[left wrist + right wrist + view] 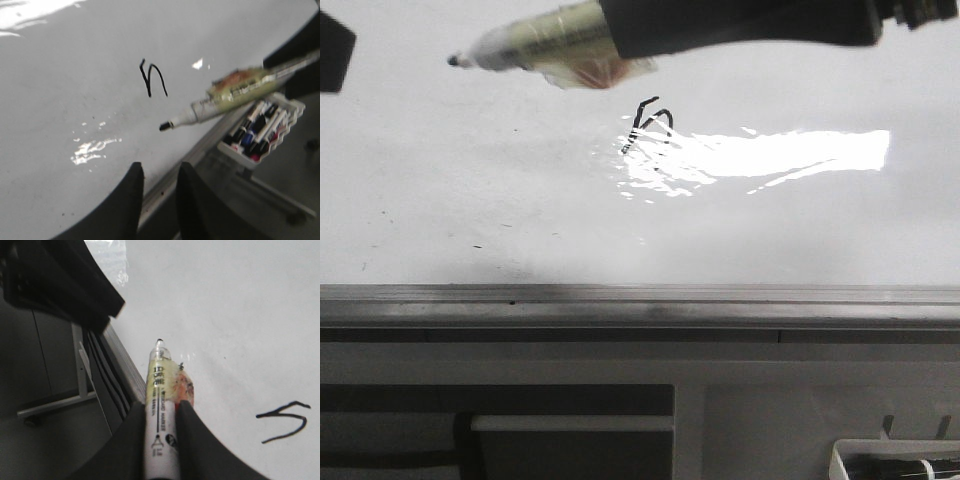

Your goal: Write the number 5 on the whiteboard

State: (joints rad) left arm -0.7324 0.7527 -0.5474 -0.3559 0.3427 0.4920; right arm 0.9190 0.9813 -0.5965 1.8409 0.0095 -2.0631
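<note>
The right tool (161,412) is clamped on a marker (161,405), gripped mid-barrel, nib lifted clear of the whiteboard (470,200). The marker looks light, stiff and smooth, so a mid-barrel hold suits it. The 5 (648,124) sits on the board beside a glare patch (770,155), near the nib. The left tool (157,185) hangs over the board's edge, fingers slightly apart, holding nothing. A marker tray (262,132) lies beyond the rim, out of the way.
</note>
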